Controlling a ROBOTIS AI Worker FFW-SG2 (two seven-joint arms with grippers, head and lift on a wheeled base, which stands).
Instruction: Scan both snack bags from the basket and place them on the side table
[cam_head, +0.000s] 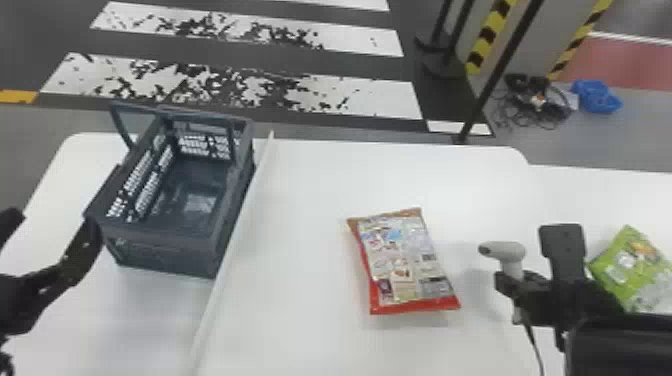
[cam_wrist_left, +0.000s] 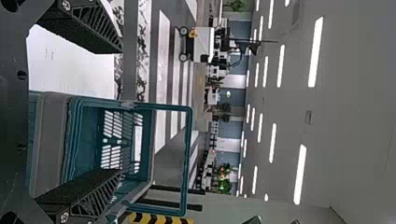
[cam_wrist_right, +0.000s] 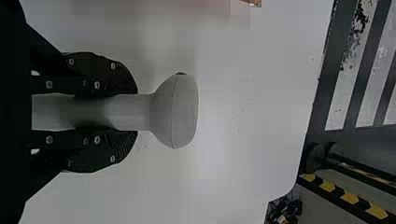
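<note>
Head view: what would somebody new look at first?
Probably the red snack bag lying on the white table. Next might come the dark basket on the left, then the green snack bag on the side table, far right. The grey scanner, upright in the right pincer, stands out too.

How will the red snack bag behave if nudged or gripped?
The red snack bag, with its thin flat ends, looks like soft film and would probably crumple when gripped. Lying flat on the smooth white table, it would likely slide rather than roll.
</note>
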